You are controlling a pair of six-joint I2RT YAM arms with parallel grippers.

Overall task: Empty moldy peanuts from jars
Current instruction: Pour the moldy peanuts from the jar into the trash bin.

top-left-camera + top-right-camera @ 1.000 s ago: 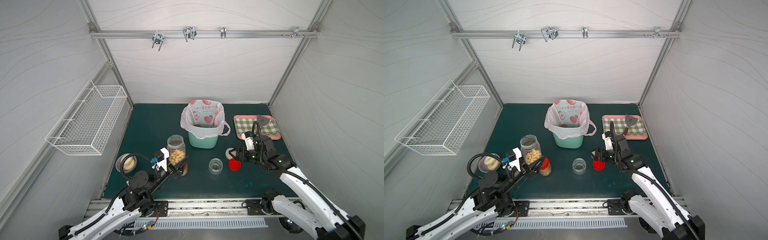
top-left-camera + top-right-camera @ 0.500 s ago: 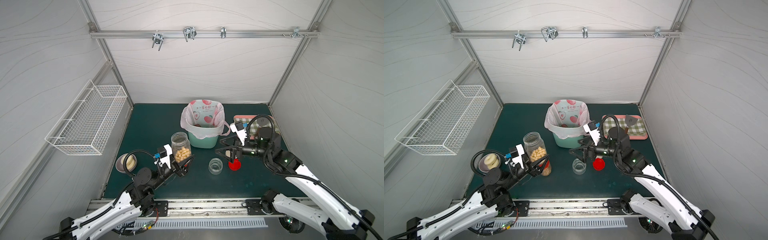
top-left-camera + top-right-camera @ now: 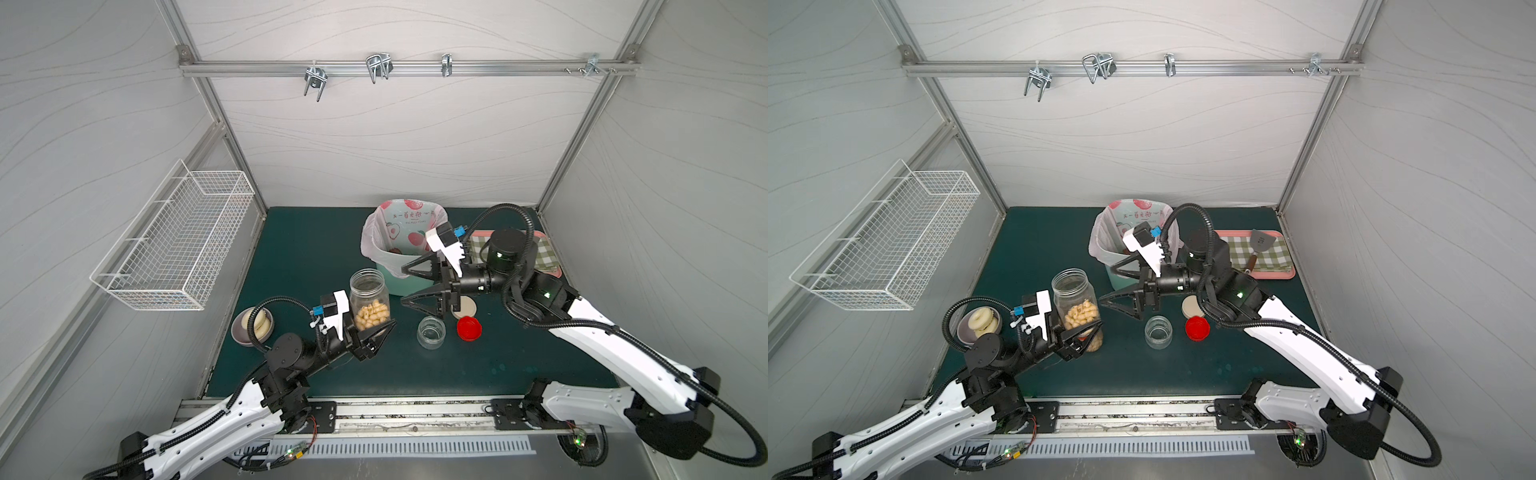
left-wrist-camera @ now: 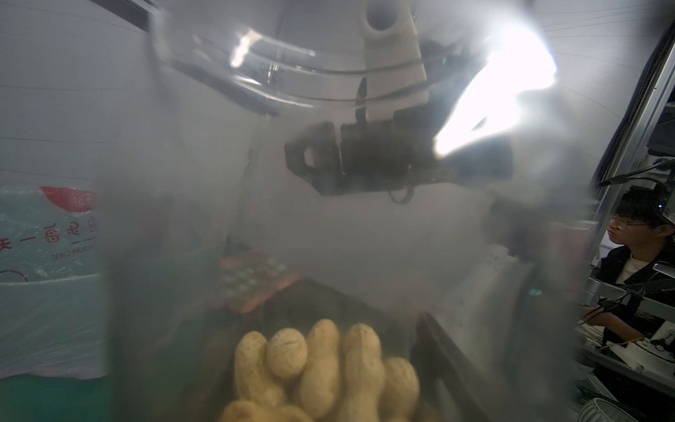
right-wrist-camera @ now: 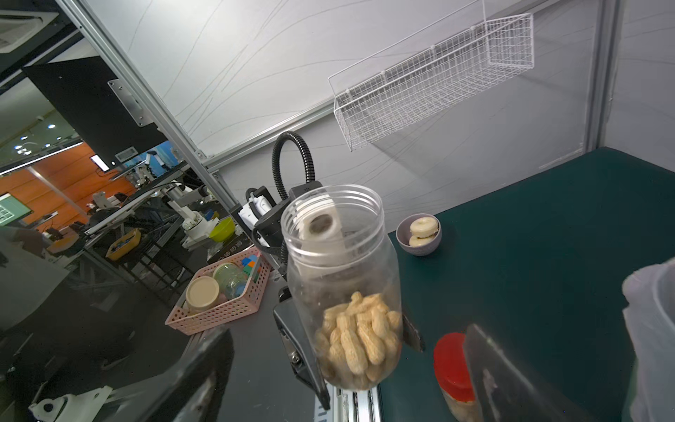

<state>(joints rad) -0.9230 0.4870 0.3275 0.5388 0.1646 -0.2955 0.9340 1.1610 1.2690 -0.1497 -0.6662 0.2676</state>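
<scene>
Currently the left gripper (image 3: pixel 372 332) pinches the open jar (image 3: pixel 368 291) low on its body, apparently lifted off the mat (image 3: pixel 311 249), with the moldy peanuts (image 3: pixel 371 316) settled at its bottom. The right gripper (image 3: pixel 405 284) hangs beside it, jaws spread wide, just before the lined bin (image 3: pixel 371 243). Risk: contact from that gripper could twist the low-held jar and spill peanuts onto the mat instead.
</scene>
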